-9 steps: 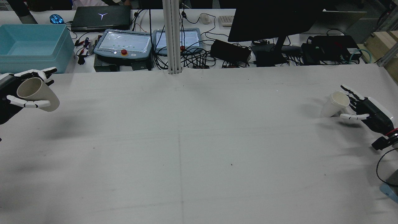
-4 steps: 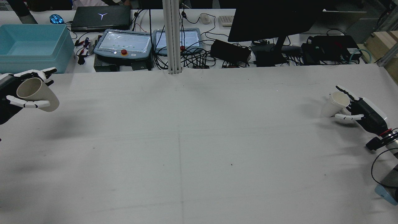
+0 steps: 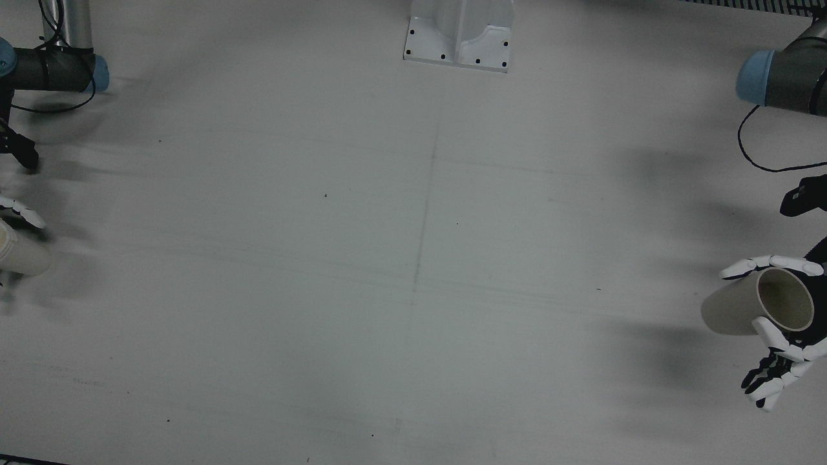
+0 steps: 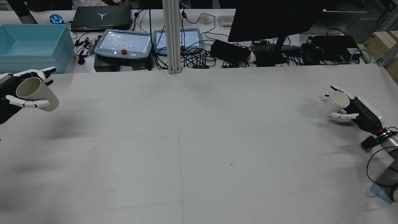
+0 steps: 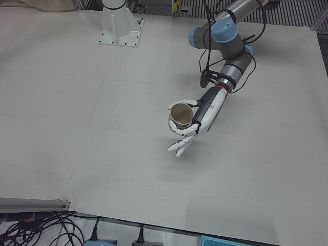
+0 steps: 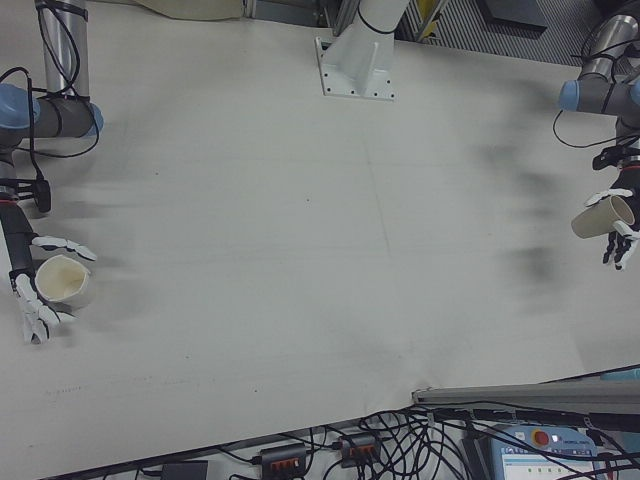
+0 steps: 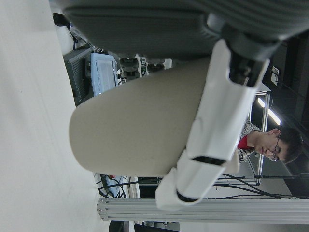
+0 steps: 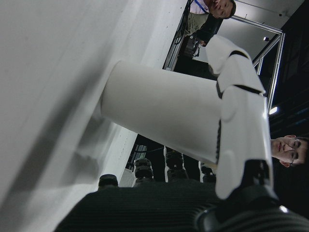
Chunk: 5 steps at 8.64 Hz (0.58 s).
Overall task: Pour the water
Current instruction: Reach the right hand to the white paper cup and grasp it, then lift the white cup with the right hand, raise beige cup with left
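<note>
Two paper cups in play, one per hand, at opposite edges of the white table (image 4: 199, 149).

Left hand (image 5: 197, 120): fingers wrapped around the beige cup (image 5: 180, 116), thumb on the near side, other fingers on the far side of it. Cup is held clear of the table, tilted well over, mouth facing back toward the robot and slightly up in the rear view. Its shadow falls on the table below. It sits at the far left edge in the rear view, just in front of the blue bin (image 4: 32, 46). Can't tell if anything is inside.

Right hand (image 4: 357, 109): fingers still open around the white cup (image 4: 334, 104), thumb on the near side, other fingers on the far side. Right hand view shows the cup base touching the table, cup upright. No grip yet; fingers are still sliding past the cup. It's at the right edge of the table, well apart from the beige cup.

Middle of the table between them is bare. Monitor (image 4: 276, 18), laptop (image 4: 101, 17) and teach pendants (image 4: 124, 43) sit on the far bench.
</note>
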Available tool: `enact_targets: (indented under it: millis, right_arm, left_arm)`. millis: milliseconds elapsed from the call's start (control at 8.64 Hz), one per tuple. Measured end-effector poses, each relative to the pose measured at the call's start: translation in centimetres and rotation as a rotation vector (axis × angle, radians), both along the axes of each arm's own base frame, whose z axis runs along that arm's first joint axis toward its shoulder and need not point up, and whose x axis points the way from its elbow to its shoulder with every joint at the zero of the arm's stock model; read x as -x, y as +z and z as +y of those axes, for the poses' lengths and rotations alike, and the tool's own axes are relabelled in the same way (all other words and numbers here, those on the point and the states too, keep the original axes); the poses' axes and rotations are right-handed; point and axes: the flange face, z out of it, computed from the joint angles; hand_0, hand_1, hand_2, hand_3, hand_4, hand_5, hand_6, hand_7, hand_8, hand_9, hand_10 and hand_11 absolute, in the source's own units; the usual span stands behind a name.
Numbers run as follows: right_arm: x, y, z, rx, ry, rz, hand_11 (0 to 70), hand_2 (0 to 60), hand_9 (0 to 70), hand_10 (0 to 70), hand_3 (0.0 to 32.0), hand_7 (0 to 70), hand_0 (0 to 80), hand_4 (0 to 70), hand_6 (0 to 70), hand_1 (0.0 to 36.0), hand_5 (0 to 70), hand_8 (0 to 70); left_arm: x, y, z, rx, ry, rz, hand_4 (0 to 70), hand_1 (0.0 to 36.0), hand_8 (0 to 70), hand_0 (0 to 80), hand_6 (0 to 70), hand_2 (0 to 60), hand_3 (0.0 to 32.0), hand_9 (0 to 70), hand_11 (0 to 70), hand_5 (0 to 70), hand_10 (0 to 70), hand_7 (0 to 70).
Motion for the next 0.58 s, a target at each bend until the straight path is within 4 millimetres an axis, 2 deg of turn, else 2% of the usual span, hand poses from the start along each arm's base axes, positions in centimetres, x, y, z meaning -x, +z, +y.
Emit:
enact_targets:
  millis: [231,347,463,579]
  right_arm:
    - [1.0,-0.3,-0.1,-0.002,0.004,-0.007,0.0,19.7,11.2,0.0,0.0,28.0,64.0,6.0,25.1,31.3,11.5,9.8]
    - [1.5,-0.4,-0.2,-0.003,0.002,-0.009,0.0,21.4,15.9,0.0,0.0,33.3,65.0,8.3,28.2,31.7,12.2,13.2]
    - [1.9,-0.7,-0.4,-0.006,-0.001,-0.012,0.0,22.2,22.2,0.0,0.0,39.5,68.6,10.4,32.0,32.5,13.1,17.6]
    - [2.1,-0.9,-0.5,-0.010,-0.001,-0.014,0.0,22.7,33.6,0.0,0.0,50.1,72.8,14.7,38.6,32.6,14.5,25.5]
  left_arm:
    - [0.1,0.0,0.0,0.000,-0.001,0.001,40.8,36.0,10.2,80.0,16.7,60.0,0.0,4.0,13.1,70.0,6.0,12.5]
    - [0.1,0.0,0.0,0.000,-0.002,0.001,41.0,36.0,10.3,80.0,16.7,60.0,0.0,4.1,13.1,70.0,6.1,12.5]
    - [0.2,0.0,0.0,0.000,-0.003,0.001,41.1,36.0,10.3,80.0,16.7,60.0,0.0,4.1,13.0,70.0,6.1,12.6]
    - [0.2,0.0,0.0,0.000,-0.003,0.002,40.9,36.0,10.2,80.0,16.7,60.0,0.0,4.1,13.0,70.0,6.0,12.6]
